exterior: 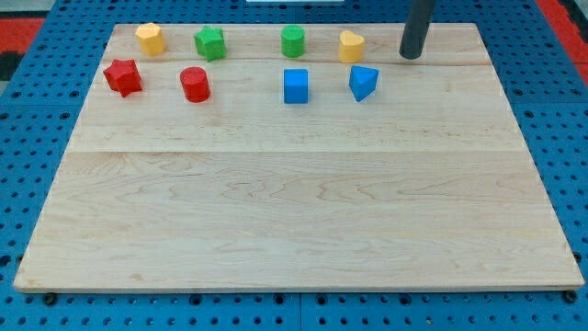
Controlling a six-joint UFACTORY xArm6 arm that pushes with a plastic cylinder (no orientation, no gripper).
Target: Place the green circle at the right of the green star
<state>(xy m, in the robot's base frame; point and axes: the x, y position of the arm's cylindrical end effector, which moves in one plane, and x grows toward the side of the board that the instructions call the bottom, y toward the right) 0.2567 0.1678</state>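
Green circle sits right of green star, well apart, top row of the wooden surface.
No claw fitted, only a rod; my tip rests right of the circle, past the yellow heart.

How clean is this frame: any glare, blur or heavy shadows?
Camera view: even, soft lighting; the wooden board shows no glare; blocks such as the green star and green circle are sharp with only faint shadows; my tip looks slightly soft-edged.
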